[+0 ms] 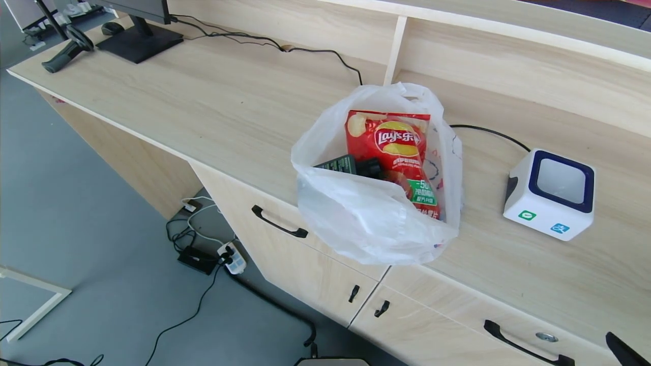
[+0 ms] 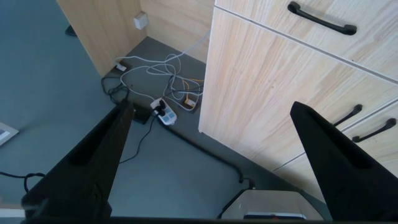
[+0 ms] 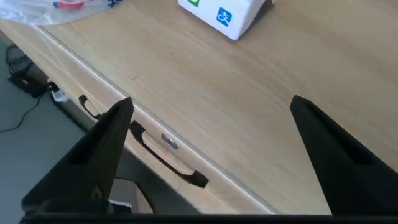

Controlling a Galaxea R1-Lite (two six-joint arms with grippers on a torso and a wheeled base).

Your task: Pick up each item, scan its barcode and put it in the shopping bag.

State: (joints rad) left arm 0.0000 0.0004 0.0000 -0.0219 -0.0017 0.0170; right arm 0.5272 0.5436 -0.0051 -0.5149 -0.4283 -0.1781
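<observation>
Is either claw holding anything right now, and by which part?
Nothing is held. The left claw hangs open over the grey floor, the right claw open above the light wooden counter.

The counter [image 1: 203,112] is of light wood, with a raised wooden wall along its back edge and drawers with black handles [image 1: 278,222] below its front edge. A white plastic shopping bag [image 1: 356,223] stands right at the front edge, near the middle, with its mouth open upward. To the right of it, apart from it, sits a white box scanner [image 1: 552,195] with a dark blue frame; a black cable [image 1: 488,131] runs from it toward the bag. At the far left corner stand a black monitor foot [image 1: 140,43], a mouse [image 1: 112,28] and a dark handheld scanner [image 1: 68,51]. Another black cord [image 1: 315,51] lies along the back edge.
</observation>
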